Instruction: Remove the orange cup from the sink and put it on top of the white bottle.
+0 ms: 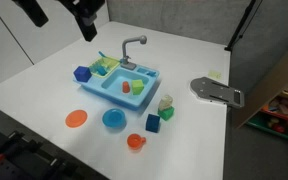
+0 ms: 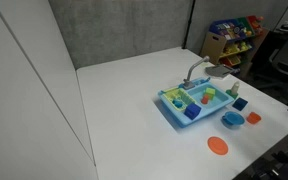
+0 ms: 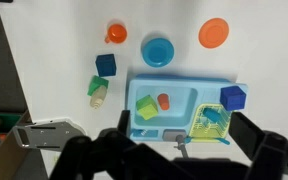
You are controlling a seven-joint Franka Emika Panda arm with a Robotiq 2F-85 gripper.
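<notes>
Hand (image 3: 174,157) wide open, empty; above sink (image 3: 184,82)

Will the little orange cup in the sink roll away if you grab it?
The orange cup looks tiny and plastic, so probably light and stiff. Smooth sides may slip. It sits close beside a green block in the sink, so a nudge could tip it.

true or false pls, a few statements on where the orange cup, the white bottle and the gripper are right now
1. The orange cup lies in the basin of the sink. True.
2. The gripper grips the orange cup. False: it is open, up above the sink, holding nothing.
3. The white bottle is on the table outside the sink, right beside a green cube. True.
4. The orange disc is inside the sink. False: it lies on the table, apart from the sink.
</notes>
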